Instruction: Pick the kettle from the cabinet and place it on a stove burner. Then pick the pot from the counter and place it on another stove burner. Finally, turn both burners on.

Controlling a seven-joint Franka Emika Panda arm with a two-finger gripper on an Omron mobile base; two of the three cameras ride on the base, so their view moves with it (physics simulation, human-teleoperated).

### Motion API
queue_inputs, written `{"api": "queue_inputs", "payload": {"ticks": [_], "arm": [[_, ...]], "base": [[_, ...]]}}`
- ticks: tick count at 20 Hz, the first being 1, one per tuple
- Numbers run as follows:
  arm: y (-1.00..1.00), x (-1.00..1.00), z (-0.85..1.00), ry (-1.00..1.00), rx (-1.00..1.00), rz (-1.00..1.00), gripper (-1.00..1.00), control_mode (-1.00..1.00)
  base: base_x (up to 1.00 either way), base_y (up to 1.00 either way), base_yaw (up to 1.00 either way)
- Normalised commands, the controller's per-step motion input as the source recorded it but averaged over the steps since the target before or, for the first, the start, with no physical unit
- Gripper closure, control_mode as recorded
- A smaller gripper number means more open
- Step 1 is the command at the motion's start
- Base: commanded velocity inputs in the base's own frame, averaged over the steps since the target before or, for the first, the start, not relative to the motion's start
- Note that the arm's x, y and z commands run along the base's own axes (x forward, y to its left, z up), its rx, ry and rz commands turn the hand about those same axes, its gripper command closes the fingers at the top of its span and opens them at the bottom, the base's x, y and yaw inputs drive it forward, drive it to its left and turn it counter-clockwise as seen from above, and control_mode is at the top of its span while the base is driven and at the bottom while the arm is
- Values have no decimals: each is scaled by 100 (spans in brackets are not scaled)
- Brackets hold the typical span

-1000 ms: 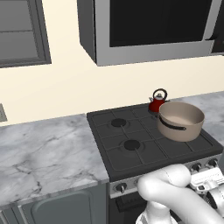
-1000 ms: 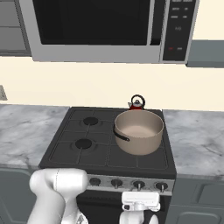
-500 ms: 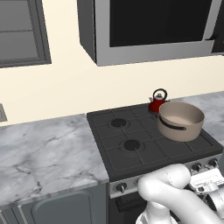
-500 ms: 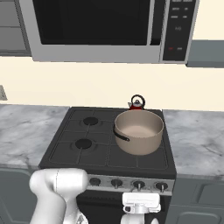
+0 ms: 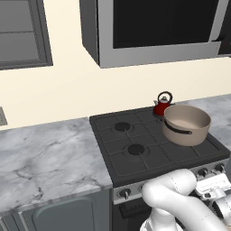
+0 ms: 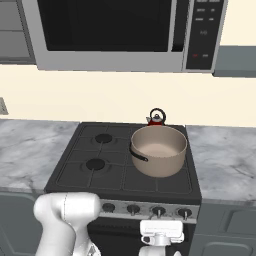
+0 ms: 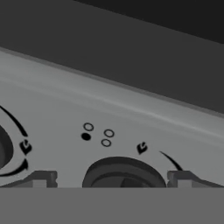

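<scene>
Currently, the pot [image 6: 159, 150] is sitting on the near right burner of the cooktop [image 6: 125, 177], and the kettle [image 6: 156, 117] is standing on the far right burner, just behind the pot. Both left burners [image 6: 95, 164] are lying bare. Down at the stove's front panel, the gripper [image 7: 112, 180] is facing a dark knob [image 7: 120, 174], its fingers [image 7: 41, 179] standing wide apart on either side of the knob and gripping nothing. Grey marble counter [image 5: 45, 153] is flanking the stove.
</scene>
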Motion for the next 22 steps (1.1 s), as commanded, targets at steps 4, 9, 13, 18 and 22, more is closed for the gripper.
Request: {"api": "queue_inputs", "payload": {"ticks": [4,9,13,18,22], "arm": [[0,0,8,-2,0,3,-100,-100],[0,3,5,-1,0,3,-100,-100],[0,22,0,0,0,4,-100,-100],[-2,51,0,0,1,2,100,-100],[-4,36,-1,0,0,2,100,-100]], "base": [[0,0,0],[0,0,0],[0,0,0],[0,0,0],[0,0,0]]}}
